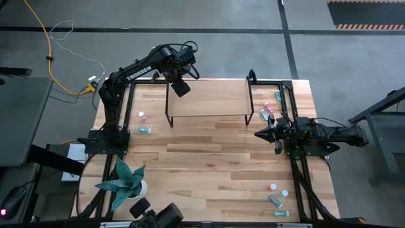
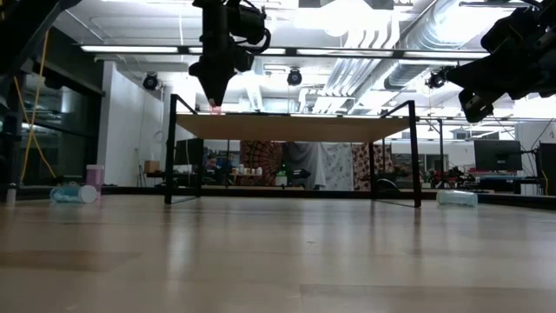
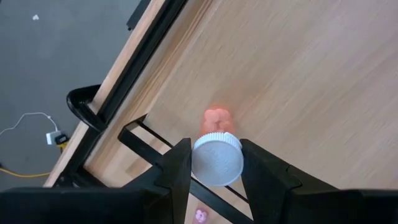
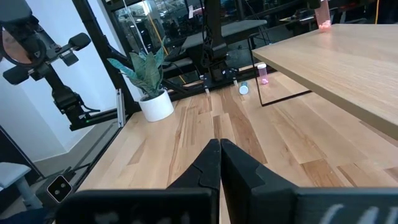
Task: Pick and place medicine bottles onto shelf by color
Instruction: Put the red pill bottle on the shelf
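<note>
Nearest the overhead camera, at the table's front left corner, a potted plant (image 1: 123, 179) spreads its striped leaves; the wood beyond it toward the shelf lies open.

On the left side of the table (image 1: 209, 164), beside the left arm's base, a pink bottle (image 1: 142, 116) stands upright and a teal bottle (image 1: 145, 130) lies on its side, both clear of the shelf's left legs. White letters on the left arm read TROSSEN. The left gripper (image 3: 214, 165) hangs over the shelf's back left corner, pointing down, its fingers (image 3: 180, 165) closed against the white cap of a bottle (image 3: 216, 155). That bottle is upright, long axis vertical, its pink body below the cap; from the low camera the pink shows just at the shelf top under the gripper tip, though contact with the wood cannot be confirmed. It sits close to the shelf's left edge.

The shelf (image 1: 209, 101) has a bare top elsewhere, with open room beneath it between thin black legs.

Right of the shelf, a cluster of bottles (image 1: 269, 111), teal and pink, lies between its right legs and the table's edge. The right gripper (image 4: 219, 165) hovers above the table in front of that cluster, pointing left, its fingers pressed together and empty. More bottles (image 1: 277, 197) sit near the front right corner.
</note>
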`<control>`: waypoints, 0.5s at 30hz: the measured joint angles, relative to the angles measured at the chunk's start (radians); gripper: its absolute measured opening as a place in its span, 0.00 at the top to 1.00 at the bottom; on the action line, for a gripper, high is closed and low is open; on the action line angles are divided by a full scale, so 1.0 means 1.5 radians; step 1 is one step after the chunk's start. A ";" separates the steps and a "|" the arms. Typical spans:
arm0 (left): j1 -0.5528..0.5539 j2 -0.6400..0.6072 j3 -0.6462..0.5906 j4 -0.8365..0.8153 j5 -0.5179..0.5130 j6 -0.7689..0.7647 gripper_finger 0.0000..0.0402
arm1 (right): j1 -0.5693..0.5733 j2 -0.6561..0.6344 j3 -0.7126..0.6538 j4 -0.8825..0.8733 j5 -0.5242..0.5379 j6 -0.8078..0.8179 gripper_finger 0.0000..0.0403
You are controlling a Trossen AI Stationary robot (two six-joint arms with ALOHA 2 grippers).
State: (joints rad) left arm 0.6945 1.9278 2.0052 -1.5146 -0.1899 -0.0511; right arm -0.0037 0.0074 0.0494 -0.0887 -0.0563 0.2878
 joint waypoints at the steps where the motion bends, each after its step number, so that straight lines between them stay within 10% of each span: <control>1: 0.000 0.000 0.000 -0.001 0.000 0.000 0.72 | 0.000 0.000 0.000 0.000 0.000 0.000 1.00; 15: 0.000 -0.001 0.000 -0.011 0.020 -0.016 0.72 | 0.000 0.000 0.000 0.000 0.000 0.000 1.00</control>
State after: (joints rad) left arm 0.6945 1.9266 2.0052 -1.5307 -0.1602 -0.0757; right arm -0.0039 0.0074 0.0494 -0.0887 -0.0563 0.2878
